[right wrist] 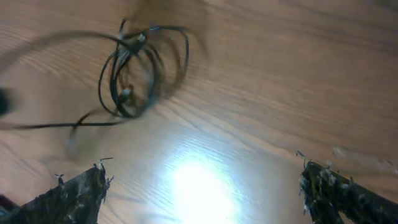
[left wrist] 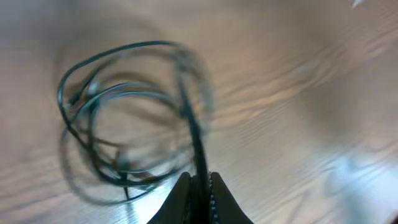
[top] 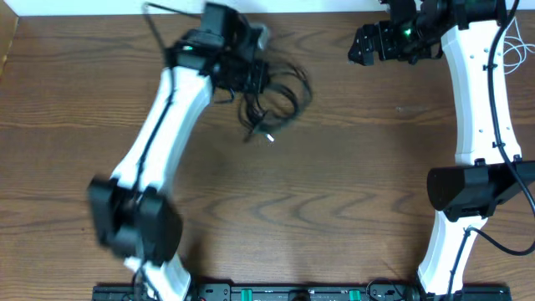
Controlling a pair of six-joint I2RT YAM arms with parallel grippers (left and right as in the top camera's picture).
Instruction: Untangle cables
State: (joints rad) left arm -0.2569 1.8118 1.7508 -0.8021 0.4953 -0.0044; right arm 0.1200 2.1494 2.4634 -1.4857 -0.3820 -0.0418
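Observation:
A tangle of thin black cables [top: 276,99] hangs from my left gripper above the back middle of the wooden table, with a small light plug end [top: 269,137] sticking out toward the front. My left gripper [top: 242,71] sits at the tangle's left side and is shut on one black strand [left wrist: 198,143], which runs down from its fingers [left wrist: 200,186] into the coiled loops [left wrist: 124,118]. My right gripper [top: 361,46] is open and empty at the back right, well apart from the tangle; its view shows the coil [right wrist: 140,68] far ahead of its spread fingers [right wrist: 202,186]. No white cable shows among the tangle.
Thick black leads run along both white arms. A thin white cord [top: 517,50] hangs at the far right edge beside the right arm. The table's back edge [top: 84,15] is close behind both grippers. Bare wood spans the middle and front.

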